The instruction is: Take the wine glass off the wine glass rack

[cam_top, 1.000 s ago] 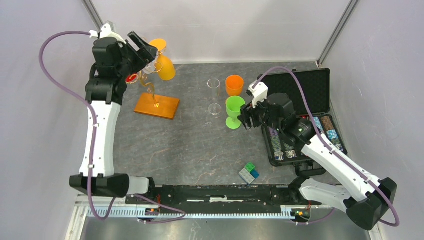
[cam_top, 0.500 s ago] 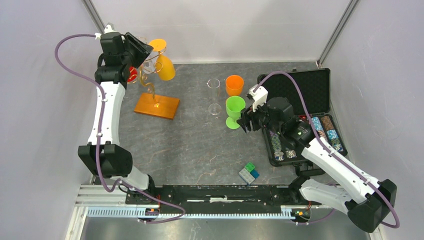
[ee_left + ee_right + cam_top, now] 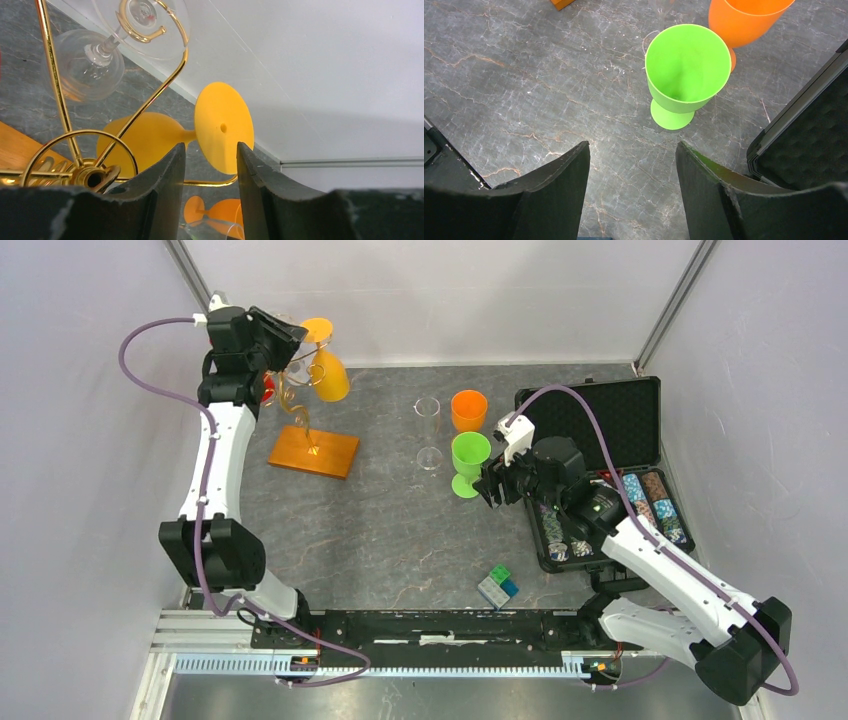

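Grey worktop [image 3: 400, 540] | orange wine glass [image 3: 330, 372] on wine glass rack [image 3: 320, 455], foot 12 o'clock, bowl 6 | left pincer [image 3: 210, 147] at foot, grip unclear | right pincer [image 3: 631, 147] released | case [image 3: 600, 410] holds chips [image 3: 655, 490]

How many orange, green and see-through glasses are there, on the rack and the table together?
Orange glasses: 2
Green glass: 1
Clear glasses: 2
Total: 5

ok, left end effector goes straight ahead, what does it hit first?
Probably the round foot of the orange wine glass, which hangs on the gold wine glass rack, dead ahead of the left end effector. Depth is unclear.
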Controlling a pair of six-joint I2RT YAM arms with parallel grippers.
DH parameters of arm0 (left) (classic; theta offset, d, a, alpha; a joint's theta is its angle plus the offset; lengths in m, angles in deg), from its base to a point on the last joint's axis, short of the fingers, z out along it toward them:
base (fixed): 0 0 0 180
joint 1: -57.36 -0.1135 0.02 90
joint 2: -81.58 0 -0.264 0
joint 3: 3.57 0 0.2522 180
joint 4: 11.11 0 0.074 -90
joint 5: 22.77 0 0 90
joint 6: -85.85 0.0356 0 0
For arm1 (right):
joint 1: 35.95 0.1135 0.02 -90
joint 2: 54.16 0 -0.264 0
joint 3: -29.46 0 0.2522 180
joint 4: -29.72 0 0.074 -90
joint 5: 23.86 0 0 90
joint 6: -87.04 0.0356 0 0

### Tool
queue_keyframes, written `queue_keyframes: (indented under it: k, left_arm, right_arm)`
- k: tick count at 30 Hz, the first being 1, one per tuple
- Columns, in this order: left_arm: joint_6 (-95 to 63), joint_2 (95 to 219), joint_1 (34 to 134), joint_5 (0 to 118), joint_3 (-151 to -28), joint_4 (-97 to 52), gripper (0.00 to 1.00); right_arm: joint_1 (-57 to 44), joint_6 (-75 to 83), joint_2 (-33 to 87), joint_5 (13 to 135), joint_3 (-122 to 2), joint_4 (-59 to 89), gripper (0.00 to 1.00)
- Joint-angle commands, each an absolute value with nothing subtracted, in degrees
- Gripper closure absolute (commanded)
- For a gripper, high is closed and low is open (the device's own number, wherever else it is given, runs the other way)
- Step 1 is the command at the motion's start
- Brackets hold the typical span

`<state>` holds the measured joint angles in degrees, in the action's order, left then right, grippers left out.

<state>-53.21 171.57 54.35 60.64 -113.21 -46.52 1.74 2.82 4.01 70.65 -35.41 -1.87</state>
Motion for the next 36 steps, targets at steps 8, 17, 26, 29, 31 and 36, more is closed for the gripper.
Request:
queue_keyframes:
  k: [8, 17, 26, 29, 31, 36]
  left_arm:
    - [-63.88, 174.6, 52.55, 54.98, -112.81, -39.19, 0.73]
    - [-69.61, 172.52, 50.65, 50.36, -109.49, -34.71, 0.97]
    - [-75.85, 171.22, 49.46, 44.89, -106.57, -27.5, 0.98]
    - [-78.99, 171.08, 49.45, 42.85, -105.41, -23.75, 0.98]
    - [-80.3, 171.16, 49.45, 41.58, -104.91, -21.86, 0.98]
    - [-83.61, 171.55, 49.45, 38.15, -103.75, -18.59, 0.98]
  right_arm:
    - [1.55, 3.7, 3.29, 70.97, -34.75, -0.18, 0.32]
    - [1.57, 3.61, 3.08, 70.88, -34.49, -0.15, 0.33]
    - [1.52, 3.85, 3.54, 71.16, -34.13, 0.55, 0.33]
    - [1.54, 3.84, 3.27, 71.16, -34.04, 0.47, 0.33]
    - [1.5, 3.85, 3.1, 71.13, -33.96, 0.51, 0.33]
    - [1.57, 3.88, 2.92, 70.92, -33.87, 0.73, 0.33]
